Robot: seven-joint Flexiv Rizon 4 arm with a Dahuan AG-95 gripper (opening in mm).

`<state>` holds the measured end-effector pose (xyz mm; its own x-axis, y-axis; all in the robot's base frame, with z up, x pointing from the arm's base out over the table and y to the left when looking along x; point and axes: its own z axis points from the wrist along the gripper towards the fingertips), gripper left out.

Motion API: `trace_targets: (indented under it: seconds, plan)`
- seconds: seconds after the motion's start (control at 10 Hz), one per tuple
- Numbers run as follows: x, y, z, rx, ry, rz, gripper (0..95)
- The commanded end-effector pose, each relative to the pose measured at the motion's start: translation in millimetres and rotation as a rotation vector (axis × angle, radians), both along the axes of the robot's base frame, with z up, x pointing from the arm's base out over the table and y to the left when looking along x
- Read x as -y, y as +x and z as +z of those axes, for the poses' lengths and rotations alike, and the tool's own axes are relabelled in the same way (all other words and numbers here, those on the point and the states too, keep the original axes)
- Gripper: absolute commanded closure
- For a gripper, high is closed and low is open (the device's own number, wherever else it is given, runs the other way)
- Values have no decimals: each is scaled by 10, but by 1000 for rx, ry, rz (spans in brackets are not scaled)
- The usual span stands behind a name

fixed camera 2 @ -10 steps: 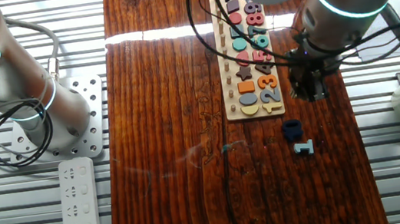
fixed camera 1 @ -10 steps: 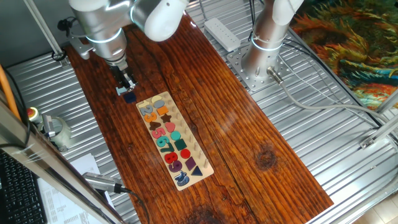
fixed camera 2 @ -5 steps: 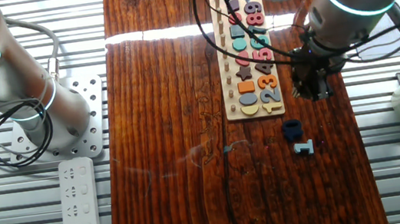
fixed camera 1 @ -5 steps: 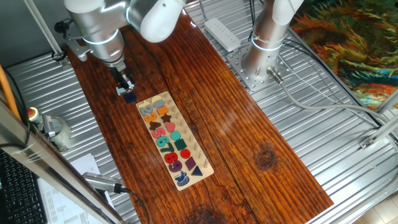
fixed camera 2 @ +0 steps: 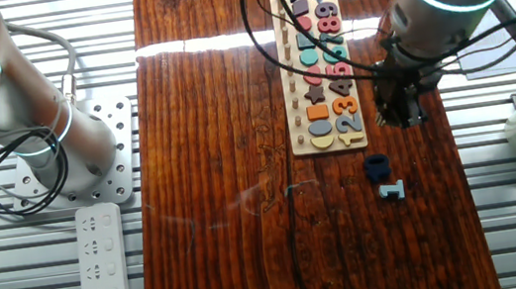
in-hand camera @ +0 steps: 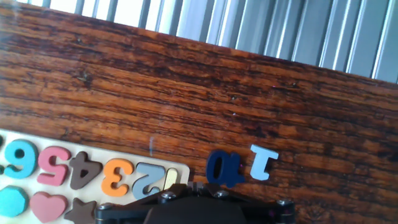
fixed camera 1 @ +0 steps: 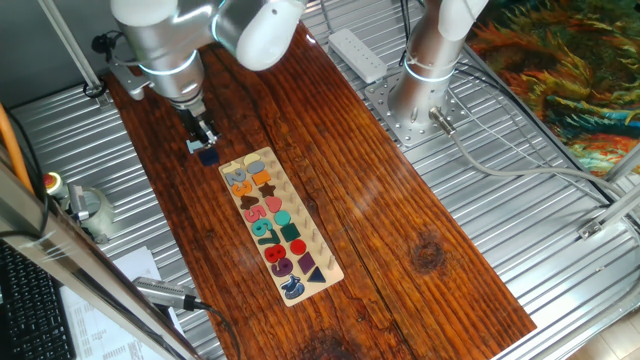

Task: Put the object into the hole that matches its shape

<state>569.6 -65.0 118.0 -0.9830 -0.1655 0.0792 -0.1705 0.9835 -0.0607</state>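
A dark wooden tabletop (fixed camera 1: pixel 400 230) lies on ribbed metal decking (fixed camera 1: pixel 520 210), lit with glare.

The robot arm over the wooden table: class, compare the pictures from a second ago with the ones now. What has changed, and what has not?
Very little. The grey robot arm swayed slightly over the last second and is back about where it was; nothing was taken hold of or let go. The dark navy-blue rounded puzzle piece and the pale grey-blue piece lie where they did, off the end of the wooden puzzle board, which has not shifted.

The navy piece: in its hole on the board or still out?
Out. The navy piece lies on the bare table beyond the board, beside the pale piece.
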Motion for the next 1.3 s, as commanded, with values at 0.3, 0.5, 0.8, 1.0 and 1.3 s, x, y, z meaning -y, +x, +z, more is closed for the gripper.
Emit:
trace_targets:
  seconds: [0.3, 0.5, 0.8, 1.0, 1.3]
  plan:
    - [343, 62, -170, 7, 61, -2, 570]
    - [369, 129, -288, 5, 52, -23, 570]
    - [377, 145, -474, 12, 57, -12, 570]
    - [383, 148, -578, 7, 57, -16, 570]
    - [383, 148, -715, 10, 65, -15, 380]
